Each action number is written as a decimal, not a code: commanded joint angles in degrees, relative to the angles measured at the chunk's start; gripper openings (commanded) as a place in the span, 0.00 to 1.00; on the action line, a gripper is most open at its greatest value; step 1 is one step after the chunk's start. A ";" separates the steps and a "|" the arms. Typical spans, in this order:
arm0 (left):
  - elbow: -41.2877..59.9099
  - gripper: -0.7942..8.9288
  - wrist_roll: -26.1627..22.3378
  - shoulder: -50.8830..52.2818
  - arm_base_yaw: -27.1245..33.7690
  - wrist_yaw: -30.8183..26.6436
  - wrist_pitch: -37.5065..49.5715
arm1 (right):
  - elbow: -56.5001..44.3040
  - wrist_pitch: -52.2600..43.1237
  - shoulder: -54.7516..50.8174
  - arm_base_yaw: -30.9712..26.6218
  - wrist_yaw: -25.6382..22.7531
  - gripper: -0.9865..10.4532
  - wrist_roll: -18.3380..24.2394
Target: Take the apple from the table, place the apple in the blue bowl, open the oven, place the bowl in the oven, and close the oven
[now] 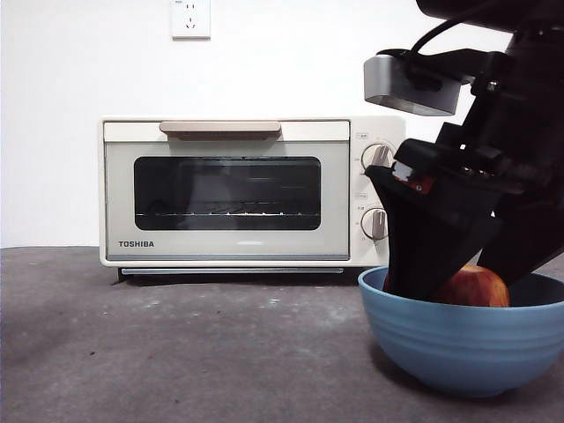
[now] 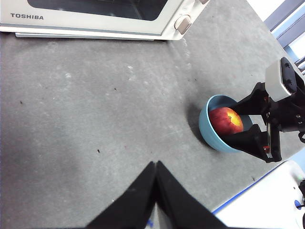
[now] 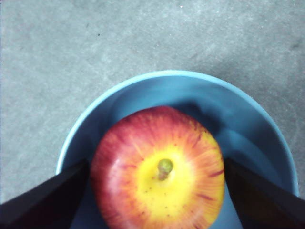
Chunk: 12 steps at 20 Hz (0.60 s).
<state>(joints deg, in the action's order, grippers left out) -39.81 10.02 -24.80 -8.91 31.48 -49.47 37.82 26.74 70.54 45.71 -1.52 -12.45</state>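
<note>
Right gripper down inside the blue bowl, jaws spread either side of the apple, seemingly released. Apple resting in bowl on the table: placing step near done. Left gripper clenched, waiting. Next, probably: retreat, then pull the oven handle.

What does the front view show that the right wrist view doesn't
Only the front view shows the oven, door shut, with its handle and two knobs, plus a wall socket. Only the right wrist view shows the apple's stem and yellow top, with the right gripper open, a jaw on each side. Both show the apple sitting in the blue bowl on the table.
</note>
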 commanded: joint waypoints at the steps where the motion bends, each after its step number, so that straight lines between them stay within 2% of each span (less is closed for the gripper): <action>1: -0.96 0.09 0.11 -0.28 -0.17 0.00 1.62 | 0.63 -0.61 0.02 0.66 -0.52 0.48 -0.17; 6: -0.96 0.09 1.46 -4.44 -0.17 0.00 6.95 | 5.18 4.61 -6.49 0.55 -6.14 0.48 1.46; 8: -0.98 0.09 2.36 -7.85 -0.17 0.00 11.63 | 8.02 9.81 -9.38 0.24 -11.32 0.48 1.70; 10: -1.09 0.09 3.06 -11.98 -0.24 0.00 16.68 | 9.99 16.74 -11.10 -0.83 -19.39 0.48 1.86; 12: -1.84 0.09 3.13 -16.85 -0.79 -0.02 21.62 | 10.12 22.23 -12.11 -2.78 -22.82 0.48 1.64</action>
<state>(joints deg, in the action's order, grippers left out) -40.56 12.88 -41.36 -9.58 31.44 -28.62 47.35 49.25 57.91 42.37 -23.86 -10.94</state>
